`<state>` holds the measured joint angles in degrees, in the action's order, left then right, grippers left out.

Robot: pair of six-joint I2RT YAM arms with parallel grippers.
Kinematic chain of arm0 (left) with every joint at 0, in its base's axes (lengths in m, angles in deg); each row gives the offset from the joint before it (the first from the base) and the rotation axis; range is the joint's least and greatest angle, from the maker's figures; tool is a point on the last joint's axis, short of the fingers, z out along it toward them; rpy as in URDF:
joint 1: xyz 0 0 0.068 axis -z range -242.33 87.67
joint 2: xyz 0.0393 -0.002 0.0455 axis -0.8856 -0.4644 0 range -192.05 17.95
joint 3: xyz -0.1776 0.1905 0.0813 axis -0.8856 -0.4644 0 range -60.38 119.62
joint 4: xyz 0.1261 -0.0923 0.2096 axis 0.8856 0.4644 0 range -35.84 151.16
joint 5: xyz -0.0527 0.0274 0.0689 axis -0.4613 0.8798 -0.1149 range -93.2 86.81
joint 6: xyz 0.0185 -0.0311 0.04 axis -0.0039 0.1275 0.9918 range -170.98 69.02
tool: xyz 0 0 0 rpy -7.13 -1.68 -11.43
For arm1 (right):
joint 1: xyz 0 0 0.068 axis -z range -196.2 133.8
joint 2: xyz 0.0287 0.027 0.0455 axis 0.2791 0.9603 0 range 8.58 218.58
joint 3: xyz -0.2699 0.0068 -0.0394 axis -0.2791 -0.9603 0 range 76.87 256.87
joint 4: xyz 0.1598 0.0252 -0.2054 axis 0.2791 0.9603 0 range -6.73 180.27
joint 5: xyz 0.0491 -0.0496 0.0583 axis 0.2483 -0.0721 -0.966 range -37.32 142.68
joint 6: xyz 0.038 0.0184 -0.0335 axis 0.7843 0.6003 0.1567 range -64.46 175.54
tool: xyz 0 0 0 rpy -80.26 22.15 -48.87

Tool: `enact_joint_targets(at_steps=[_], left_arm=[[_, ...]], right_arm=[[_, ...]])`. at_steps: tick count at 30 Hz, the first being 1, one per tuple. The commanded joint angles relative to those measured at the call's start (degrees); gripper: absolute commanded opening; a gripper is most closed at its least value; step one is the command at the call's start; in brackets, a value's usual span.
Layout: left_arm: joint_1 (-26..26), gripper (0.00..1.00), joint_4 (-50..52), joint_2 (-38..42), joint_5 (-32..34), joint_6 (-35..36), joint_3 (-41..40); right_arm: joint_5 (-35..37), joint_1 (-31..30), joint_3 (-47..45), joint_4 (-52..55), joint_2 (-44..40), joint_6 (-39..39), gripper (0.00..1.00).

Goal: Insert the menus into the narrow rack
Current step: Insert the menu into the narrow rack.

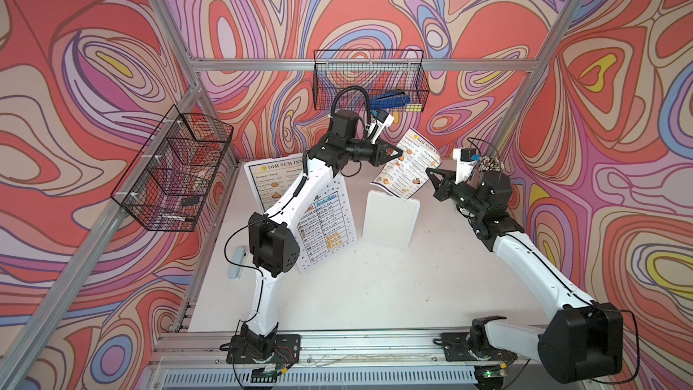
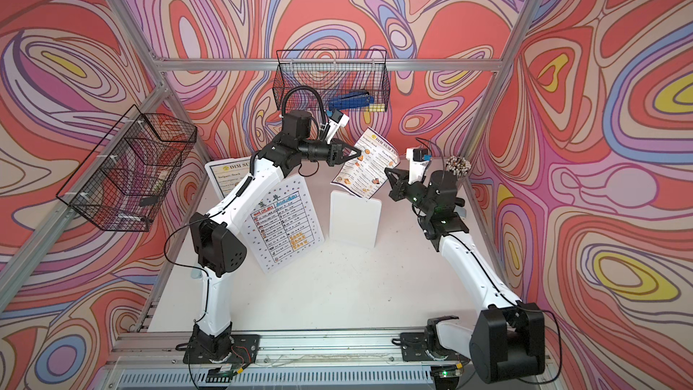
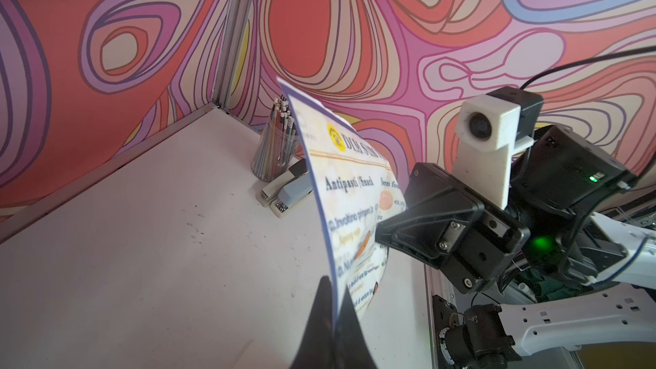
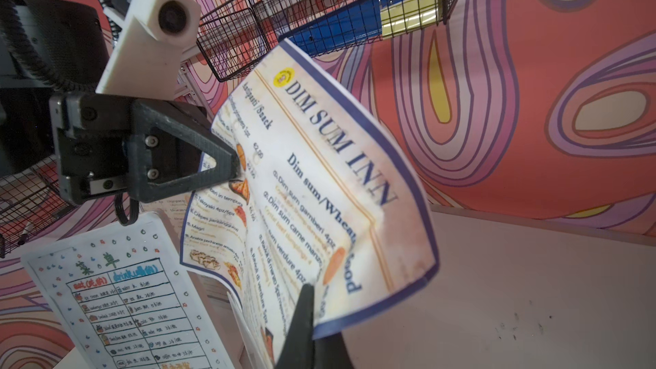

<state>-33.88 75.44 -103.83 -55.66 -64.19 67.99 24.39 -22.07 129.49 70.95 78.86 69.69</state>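
Note:
Both grippers hold a small blue-bordered "DIM SUM INN" menu (image 1: 407, 166) (image 2: 369, 166) in the air, tilted and slightly curled. My left gripper (image 1: 399, 151) (image 3: 335, 289) is shut on one long edge. The right gripper (image 1: 427, 170) (image 4: 312, 292) is shut on the opposite edge. The sheet's lower edge hangs right at the top of the narrow white rack (image 1: 390, 219) (image 2: 354, 221); I cannot tell if it has entered the slot. A white table-printed menu (image 1: 326, 226) (image 4: 135, 299) leans left of the rack. A larger blue-bordered menu (image 1: 266, 181) stands behind my left arm, partly hidden.
A wire basket (image 1: 369, 80) holding a blue stapler (image 1: 390, 99) hangs on the back wall just above the held sheet. Another wire basket (image 1: 172, 170) hangs on the left wall. A cup of pencils (image 3: 277, 143) and a grey stapler (image 3: 287, 193) sit in the far right corner.

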Motion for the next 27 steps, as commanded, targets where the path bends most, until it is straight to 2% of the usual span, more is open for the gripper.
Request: enact_joint_targets(at_steps=[1, 5, 19, 23, 27], left_arm=[[-0.95, 0.0, -3.9, -0.15, 0.25, -1.0, 1.05], [-0.24, 0.0, -5.71, 0.27, -0.25, -0.87, -1.05], [0.13, 0.0, -14.16, 3.56, -3.49, 1.04, -11.08], [0.12, 0.0, -18.38, 4.47, -5.79, -0.53, -14.04], [0.14, 0.0, -22.09, 5.89, -6.06, -1.63, -17.34]], right_arm=[[2.79, 0.4, 0.49, 6.46, -0.93, -2.14, 0.0], [3.77, 0.33, 0.97, 7.48, -1.37, -3.44, 0.0], [-0.95, 1.37, 3.89, 7.44, -0.19, -4.42, 0.0], [-4.97, 4.21, 4.16, 6.14, -0.67, -2.82, 0.0], [-7.85, 4.47, 4.87, 5.74, 0.52, -2.52, 0.0]])
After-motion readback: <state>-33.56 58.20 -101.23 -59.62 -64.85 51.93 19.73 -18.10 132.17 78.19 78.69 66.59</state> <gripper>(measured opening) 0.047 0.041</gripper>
